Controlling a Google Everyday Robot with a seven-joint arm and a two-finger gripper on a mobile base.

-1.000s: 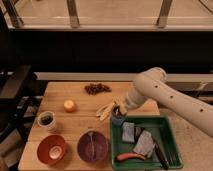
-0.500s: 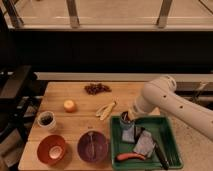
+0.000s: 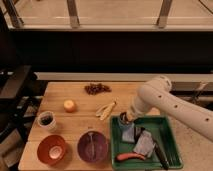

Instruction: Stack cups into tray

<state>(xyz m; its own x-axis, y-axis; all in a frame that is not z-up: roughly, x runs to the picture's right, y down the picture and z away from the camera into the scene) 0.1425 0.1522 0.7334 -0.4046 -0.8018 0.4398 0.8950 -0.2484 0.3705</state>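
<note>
A wooden rectangular surface [image 3: 80, 97] carries several items. A cluster of dark brownish dried fruit [image 3: 97, 88] is seen near its far edge. A small round orange fruit [image 3: 69, 105] lies toward the left edge, and a pale yellow banana peel [image 3: 106, 110] lies near the middle. At the near edge, an orange round bowl [image 3: 52, 149] sits by the left corner, with a purple round bowl [image 3: 92, 147] just beside it.

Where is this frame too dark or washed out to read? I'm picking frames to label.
Camera view: background above the table nearly black; top strip by the railing washed out; white arm bright; gripper sits over the tray's back-left corner, its tip lost in shadow; whole frame soft.
</note>
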